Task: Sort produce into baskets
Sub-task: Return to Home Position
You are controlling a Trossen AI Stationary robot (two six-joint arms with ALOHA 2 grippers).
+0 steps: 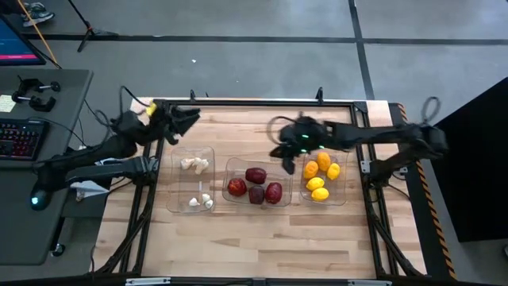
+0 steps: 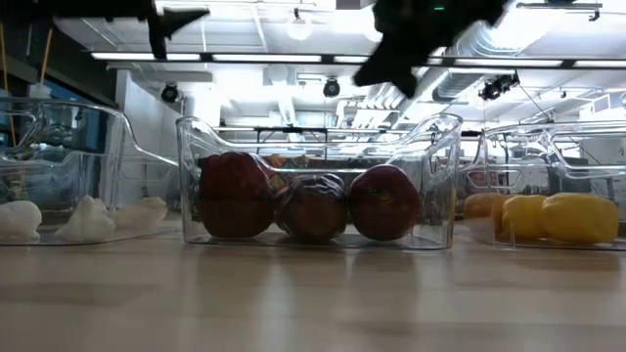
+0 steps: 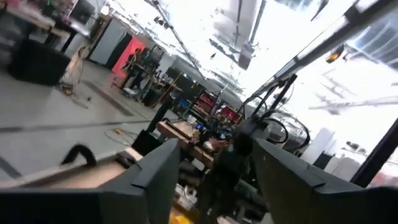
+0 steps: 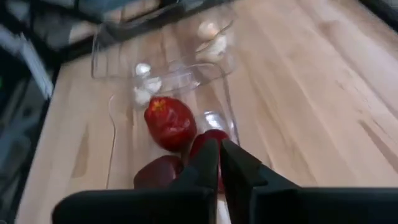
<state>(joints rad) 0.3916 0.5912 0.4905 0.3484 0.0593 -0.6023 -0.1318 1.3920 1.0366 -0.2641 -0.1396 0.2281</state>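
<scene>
L end effector (image 1: 189,119) is up over the bench's (image 1: 254,238) far edge, just beyond the L bin (image 1: 171,187). Fingers half open, nothing in 'em. R end effector (image 1: 284,155) hangs over the gap betw. mid bin (image 1: 228,171) and R bin (image 1: 344,187), fingers pinched together, empty. White garlic (image 1: 194,164) sits in L bin, four reds (image 1: 255,175) in mid, yellow & orange lemons (image 1: 317,183) in R.
</scene>
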